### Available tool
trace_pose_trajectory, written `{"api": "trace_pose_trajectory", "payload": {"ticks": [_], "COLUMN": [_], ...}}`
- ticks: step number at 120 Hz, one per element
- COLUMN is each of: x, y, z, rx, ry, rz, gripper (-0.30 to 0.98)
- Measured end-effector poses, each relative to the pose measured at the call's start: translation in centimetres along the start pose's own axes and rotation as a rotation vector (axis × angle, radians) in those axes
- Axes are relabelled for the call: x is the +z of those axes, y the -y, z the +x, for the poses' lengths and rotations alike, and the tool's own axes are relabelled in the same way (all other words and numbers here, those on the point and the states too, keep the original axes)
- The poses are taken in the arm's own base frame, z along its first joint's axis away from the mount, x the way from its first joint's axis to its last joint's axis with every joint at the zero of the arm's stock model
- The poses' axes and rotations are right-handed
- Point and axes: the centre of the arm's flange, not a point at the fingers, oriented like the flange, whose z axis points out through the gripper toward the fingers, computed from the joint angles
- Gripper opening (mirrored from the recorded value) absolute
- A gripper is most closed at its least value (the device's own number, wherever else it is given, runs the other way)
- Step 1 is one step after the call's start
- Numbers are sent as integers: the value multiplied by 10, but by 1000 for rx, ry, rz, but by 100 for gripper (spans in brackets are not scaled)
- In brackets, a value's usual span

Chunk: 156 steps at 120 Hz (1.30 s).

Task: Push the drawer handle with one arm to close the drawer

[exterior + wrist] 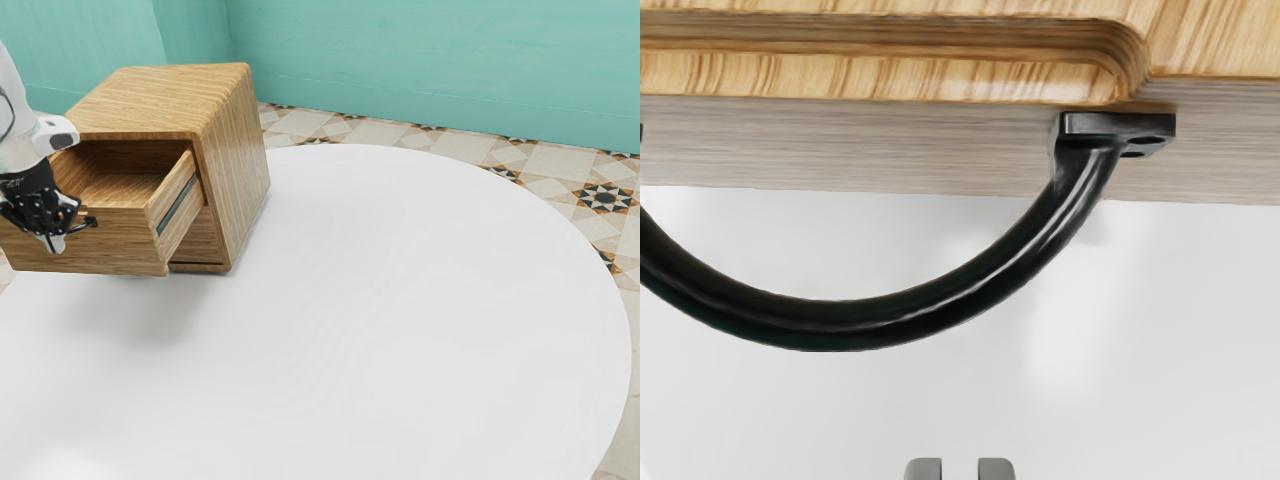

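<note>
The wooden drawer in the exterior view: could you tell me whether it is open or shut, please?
Open: the drawer stands out from the cabinet, its inside and the dark rail on its side exposed.

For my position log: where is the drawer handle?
At the exterior view's left, the black handle is on the open drawer's front, beside the hand; in the wrist view it curves out from the wood.

We can read no text, label, brand, number or sign all round the clock face, from twelve o'clock back to twelve, in the exterior view or the wrist view.
</note>
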Motion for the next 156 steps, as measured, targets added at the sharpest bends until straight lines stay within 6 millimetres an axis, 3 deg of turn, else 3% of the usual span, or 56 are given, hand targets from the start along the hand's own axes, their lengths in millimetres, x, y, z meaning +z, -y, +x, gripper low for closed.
{"api": "trace_pose_trajectory", "payload": {"ticks": [33, 156], "x": [21, 17], "y": [10, 14], "z": [25, 121], "rx": [-33, -35], "ry": [-58, -139], "rz": [-2, 5], "gripper": [-10, -10]}}
